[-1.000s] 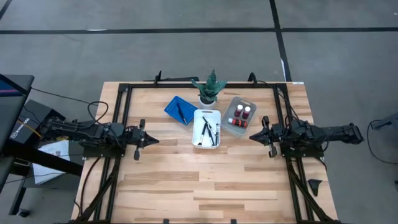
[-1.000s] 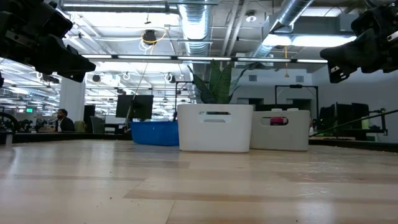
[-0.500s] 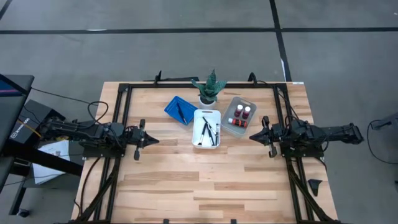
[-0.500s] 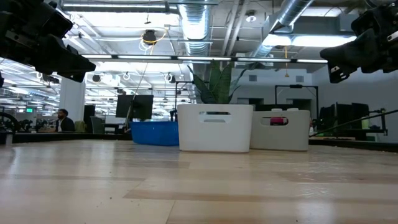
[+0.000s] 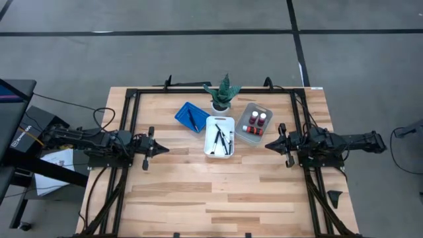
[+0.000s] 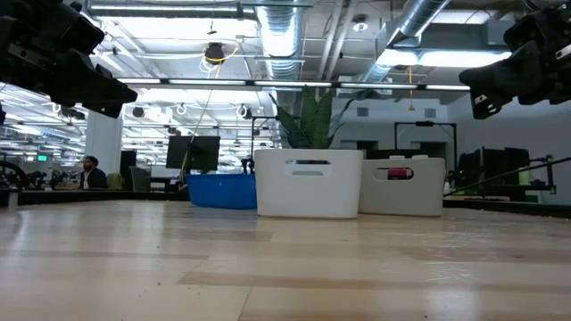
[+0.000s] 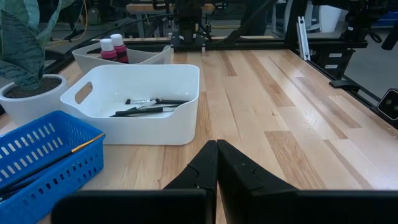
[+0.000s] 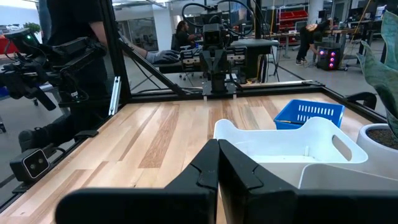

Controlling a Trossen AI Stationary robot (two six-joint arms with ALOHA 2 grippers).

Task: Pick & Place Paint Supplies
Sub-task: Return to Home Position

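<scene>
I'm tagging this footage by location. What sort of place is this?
Likely an open robotics lab: exposed ceiling ducts, the left arm and right arm mounted on a framed wooden table, people at equipment benches beyond.

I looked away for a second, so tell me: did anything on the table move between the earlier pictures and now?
Nothing visibly changed. The left gripper and right gripper rest shut and empty at their own sides of the table. The brushes lie in the white bin and blue bin; the bottles are in the grey bin.
</scene>
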